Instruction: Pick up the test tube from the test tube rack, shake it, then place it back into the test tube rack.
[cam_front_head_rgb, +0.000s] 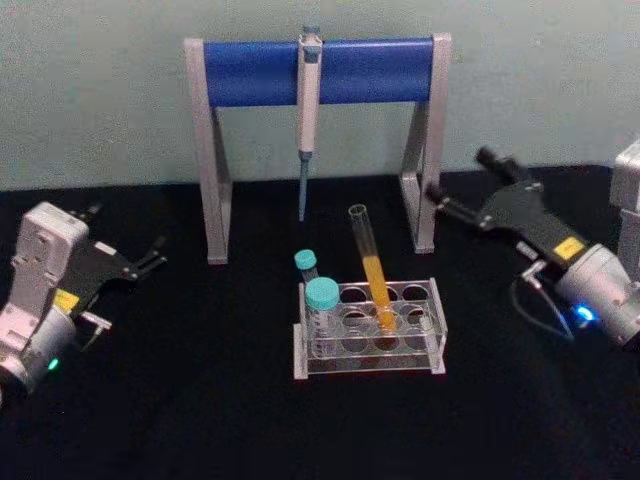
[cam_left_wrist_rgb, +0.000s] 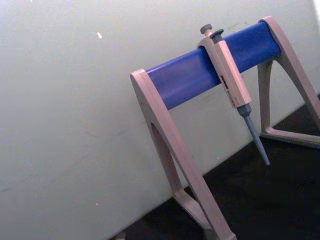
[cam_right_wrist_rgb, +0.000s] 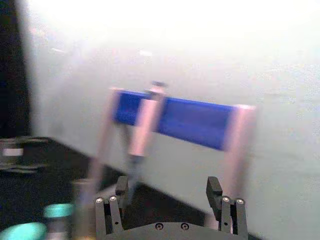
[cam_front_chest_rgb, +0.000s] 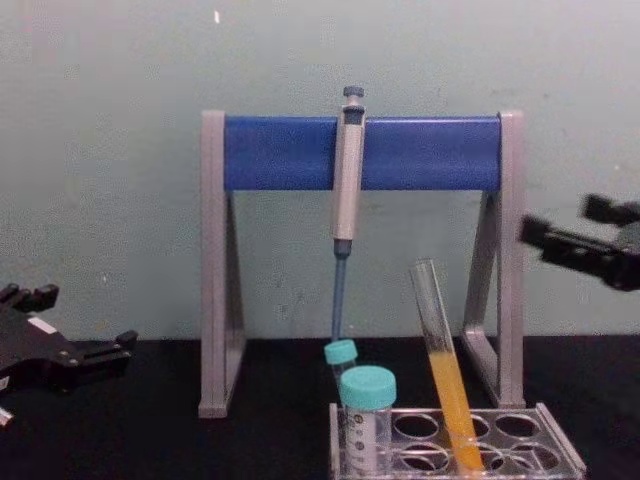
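The test tube (cam_front_head_rgb: 372, 268) is a long clear glass tube with orange-yellow liquid in its lower half. It stands leaning in a middle hole of the clear test tube rack (cam_front_head_rgb: 420, 345) at the table's centre. From the chest view the test tube (cam_front_chest_rgb: 441, 362) tilts to the left above the test tube rack (cam_front_chest_rgb: 556, 440). My left gripper (cam_front_head_rgb: 128, 238) rests open at the far left, well away from the rack, and its fingers (cam_front_chest_rgb: 112, 346) hold nothing. My right gripper (cam_front_head_rgb: 462, 176) hovers open behind and to the right of the rack, its jaws (cam_right_wrist_rgb: 167, 190) spread wide and empty.
A grey-and-blue pipette stand (cam_front_head_rgb: 320, 70) spans the back of the table, with a pipette (cam_front_head_rgb: 308, 110) hanging from its bar. Two teal-capped tubes (cam_front_head_rgb: 322, 296) stand at the rack's left end. The black table surface lies open on both sides of the rack.
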